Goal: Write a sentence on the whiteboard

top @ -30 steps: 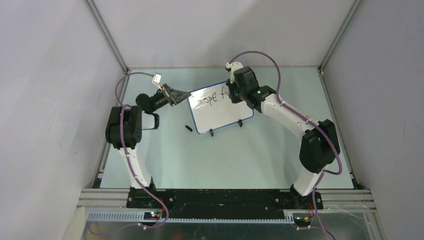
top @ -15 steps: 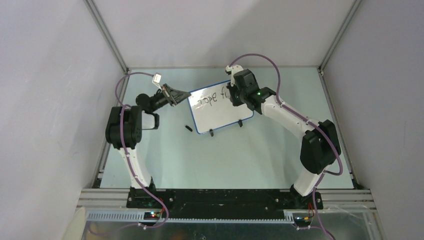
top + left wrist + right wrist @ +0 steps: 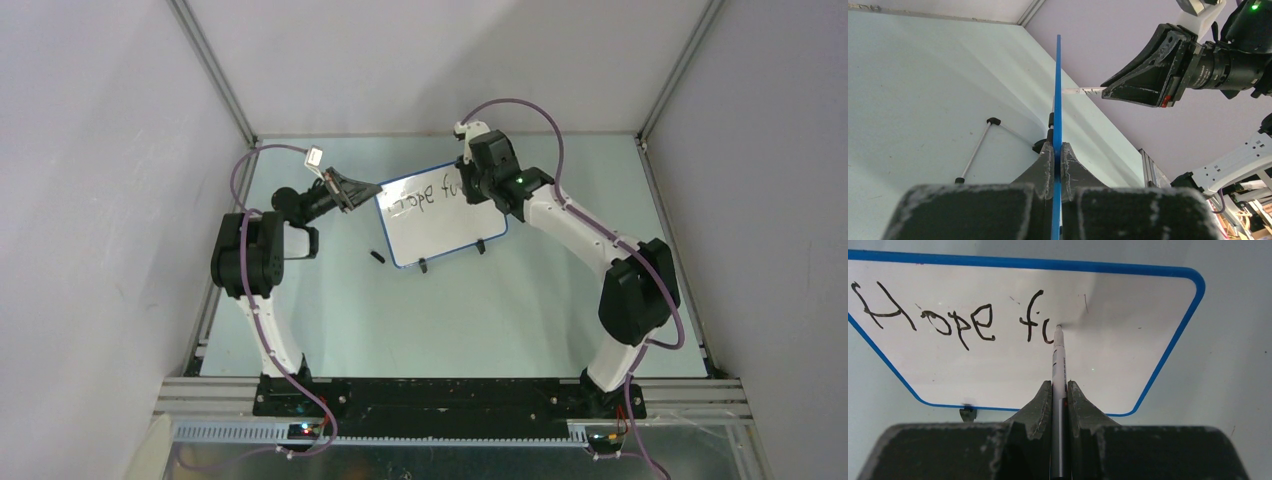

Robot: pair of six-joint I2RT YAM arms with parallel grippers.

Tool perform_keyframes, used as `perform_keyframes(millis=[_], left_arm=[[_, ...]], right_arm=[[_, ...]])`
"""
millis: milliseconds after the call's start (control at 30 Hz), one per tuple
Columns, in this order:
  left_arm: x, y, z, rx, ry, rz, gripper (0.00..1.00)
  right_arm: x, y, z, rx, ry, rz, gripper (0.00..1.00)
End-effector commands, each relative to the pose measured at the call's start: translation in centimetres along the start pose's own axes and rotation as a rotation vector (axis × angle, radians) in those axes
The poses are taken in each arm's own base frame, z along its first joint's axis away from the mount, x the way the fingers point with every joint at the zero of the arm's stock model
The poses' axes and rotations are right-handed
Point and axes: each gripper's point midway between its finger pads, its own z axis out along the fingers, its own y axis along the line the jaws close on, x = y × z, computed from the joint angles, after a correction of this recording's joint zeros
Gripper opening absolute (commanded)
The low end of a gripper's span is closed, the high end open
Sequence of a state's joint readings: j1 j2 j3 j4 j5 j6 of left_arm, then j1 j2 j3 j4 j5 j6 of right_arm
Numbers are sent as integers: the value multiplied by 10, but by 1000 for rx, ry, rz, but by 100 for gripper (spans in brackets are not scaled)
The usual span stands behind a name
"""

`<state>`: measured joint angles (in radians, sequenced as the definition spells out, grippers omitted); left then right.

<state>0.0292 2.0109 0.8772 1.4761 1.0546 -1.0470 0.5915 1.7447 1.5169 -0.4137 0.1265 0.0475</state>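
- Top external: fixed high, above and behind the arms, looking down and forward. It stands far from the whiteboard (image 3: 440,225), which sits just above mid-frame, and takes in the whole table (image 3: 330,310).
- Left wrist: very near, at the whiteboard's left edge, sighting along the blue frame between the fingers of the left gripper (image 3: 1057,147). The board is seen edge-on.
- Right wrist: near, facing the whiteboard's written side over the right gripper (image 3: 1059,386) and its marker (image 3: 1059,360).
- Shared: all three views show the whiteboard. The left wrist view also shows the right gripper and the marker tip at the board face.
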Motion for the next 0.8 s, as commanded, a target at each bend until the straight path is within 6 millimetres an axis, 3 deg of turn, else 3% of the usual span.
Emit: perform_keyframes(millis=[0,233,767], left_arm=[[-5,-12,4,52,15,62,0],[-5,-12,4,53,15,62,0],[-4,-12,4,52,15,64,0]], right_arm=[[-25,-5,-3,18,-53,-7,0],[-24,-4,0,14,-43,-9,0],[4,-8,-8,30,-1,-10,0]])
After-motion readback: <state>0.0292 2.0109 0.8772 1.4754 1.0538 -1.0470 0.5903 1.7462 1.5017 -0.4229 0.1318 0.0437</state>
